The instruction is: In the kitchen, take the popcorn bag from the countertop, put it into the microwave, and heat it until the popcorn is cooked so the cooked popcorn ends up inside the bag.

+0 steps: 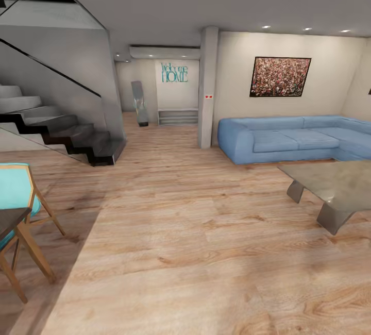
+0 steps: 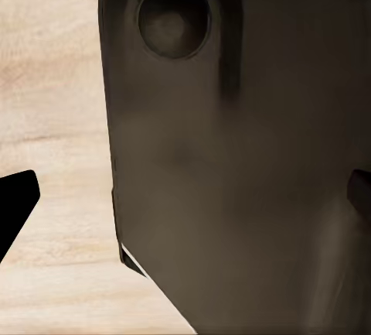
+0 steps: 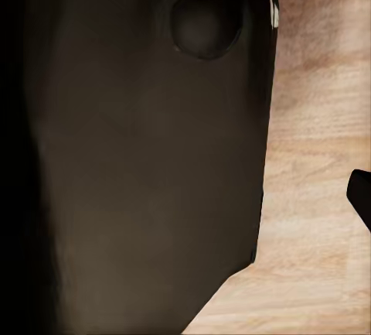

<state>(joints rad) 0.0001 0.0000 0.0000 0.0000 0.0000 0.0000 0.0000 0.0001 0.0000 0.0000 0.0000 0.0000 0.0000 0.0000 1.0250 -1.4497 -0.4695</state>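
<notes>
Room ahead: you face a living room with a blue sofa [image 1: 293, 138], a staircase [image 1: 62, 134] and a wood floor [image 1: 180, 232].
End effectors: your wrist views show dark robot housing [image 2: 232, 157] over floor; how far open either one is, I cannot tell.
Popcorn bag: not seen from here.

Cut off by the head view's edges: blue sofa [image 1: 299, 138] at three o'clock, grey low table [image 1: 330, 183] toward four, turquoise chair [image 1: 18, 196] and dark tabletop corner [image 1: 9, 219] at eight to nine, staircase [image 1: 56, 129] at ten. Too small to read: two red marks [image 1: 208, 97] on the pillar, just above centre. Blurred in both wrist views: dark robot body [image 2: 239, 157] [image 3: 139, 157] hiding much of the wooden floor [image 2: 54, 103] [image 3: 317, 196], pincer fingertips [image 2: 15, 203] [image 3: 361, 192] clipped to black slivers, spread impossible to judge.
</notes>
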